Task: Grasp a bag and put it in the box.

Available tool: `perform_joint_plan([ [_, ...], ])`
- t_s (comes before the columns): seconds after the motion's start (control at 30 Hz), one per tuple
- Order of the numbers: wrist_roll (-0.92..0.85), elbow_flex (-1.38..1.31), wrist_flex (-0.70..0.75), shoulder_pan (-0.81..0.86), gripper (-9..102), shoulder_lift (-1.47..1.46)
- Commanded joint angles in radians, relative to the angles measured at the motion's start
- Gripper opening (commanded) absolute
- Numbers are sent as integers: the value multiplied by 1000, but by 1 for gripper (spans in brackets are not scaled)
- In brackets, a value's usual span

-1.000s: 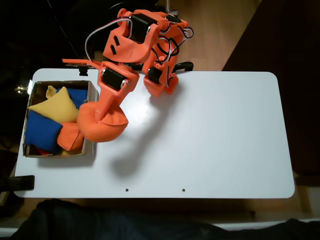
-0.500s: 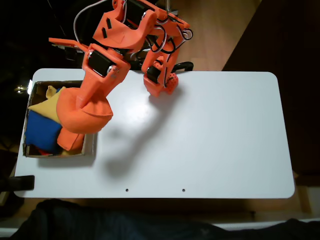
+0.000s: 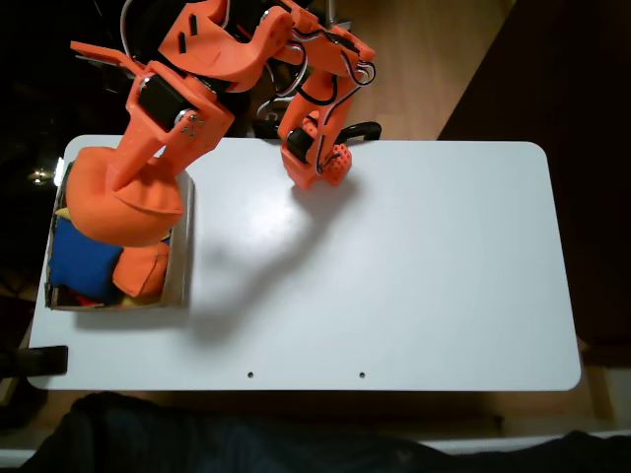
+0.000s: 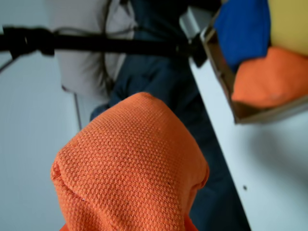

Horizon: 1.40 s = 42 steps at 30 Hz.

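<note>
My gripper (image 3: 120, 185) is shut on the bag (image 3: 118, 205), a plump orange beanbag that hangs over the box (image 3: 183, 248) at the table's left end in the fixed view. The bag covers the fingertips. Inside the brown cardboard box lie a blue bag (image 3: 83, 258), a second orange bag (image 3: 144, 272) and a sliver of a yellow bag (image 3: 61, 211). The wrist view has the held bag (image 4: 130, 168) large in the centre, with the box (image 4: 240, 113) at the upper right holding the blue bag (image 4: 243, 29), the yellow bag (image 4: 288, 24) and the other orange bag (image 4: 267, 79).
The orange arm base (image 3: 315, 148) stands at the back edge of the white table (image 3: 394, 276), which is bare to the right of the box. A black clamp (image 3: 39, 360) grips the front left corner. Dark fabric (image 3: 197, 439) lies along the front edge.
The arm has swung left and lifted, carrying the orange bag from beside the box's right wall to above the box's inside.
</note>
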Motion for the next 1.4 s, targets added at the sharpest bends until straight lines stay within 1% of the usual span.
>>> perform_joint_plan([
  [0.0, -8, -124, -15, 34, 0, -9],
  [0.77, -21, -316, -6, 247, 0, -275],
  [1.37, -21, -364, 14, 330, 0, -425],
])
